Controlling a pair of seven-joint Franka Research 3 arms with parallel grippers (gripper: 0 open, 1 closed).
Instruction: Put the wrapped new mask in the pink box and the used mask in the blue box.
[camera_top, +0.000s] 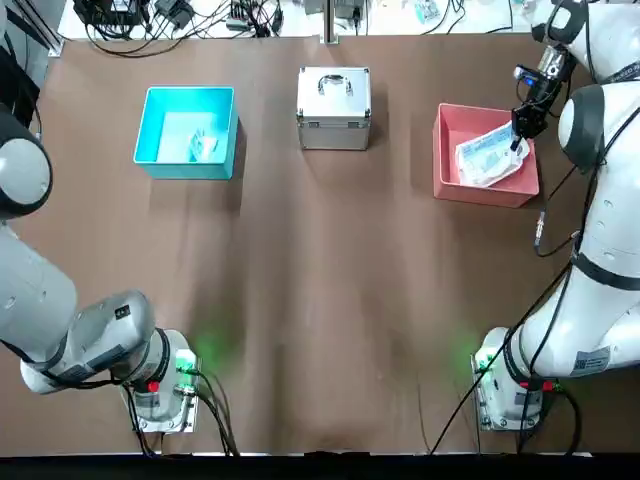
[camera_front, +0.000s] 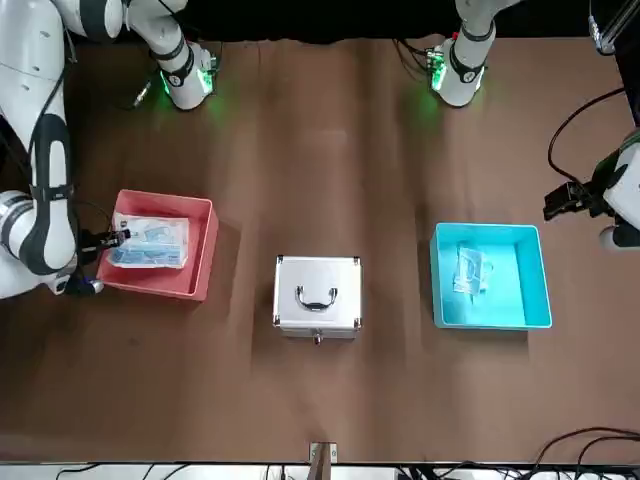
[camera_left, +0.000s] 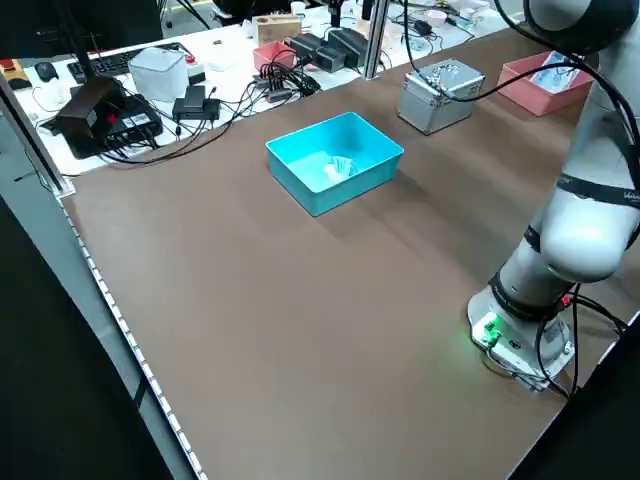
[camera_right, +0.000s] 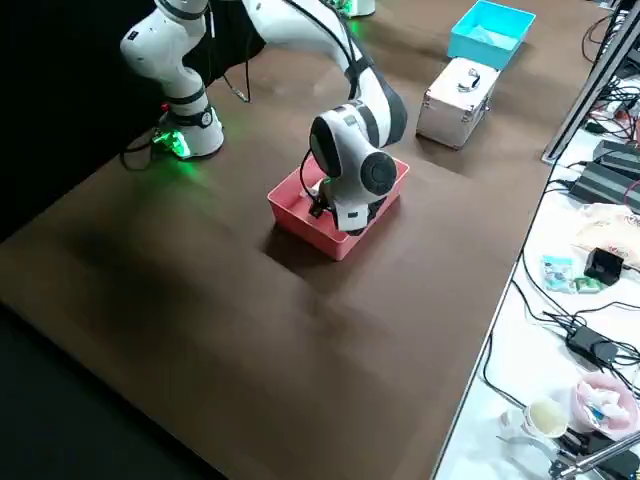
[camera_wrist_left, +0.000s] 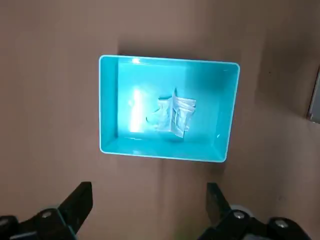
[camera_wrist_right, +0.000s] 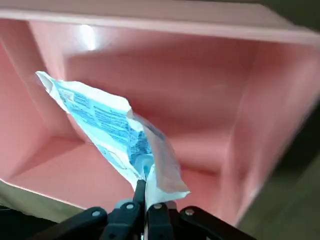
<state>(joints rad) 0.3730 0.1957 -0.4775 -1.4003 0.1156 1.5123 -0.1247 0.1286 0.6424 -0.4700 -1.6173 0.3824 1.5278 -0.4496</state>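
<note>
The table (camera_top: 320, 300) was plain brown. One box (camera_top: 449, 150) was pink, the other (camera_top: 152, 130) cyan. The packet (camera_top: 490, 155) was white with blue print, the mask (camera_wrist_left: 172, 115) pale blue, the case (camera_top: 334, 108) silver.

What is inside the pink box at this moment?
The wrapped new mask lies inside the pink box, one edge pinched by the right gripper. The box floor beneath the packet is covered, so anything under it cannot be seen.

Two bins — pink box (camera_top: 447, 184), blue box (camera_top: 150, 160) — two masks.
</note>
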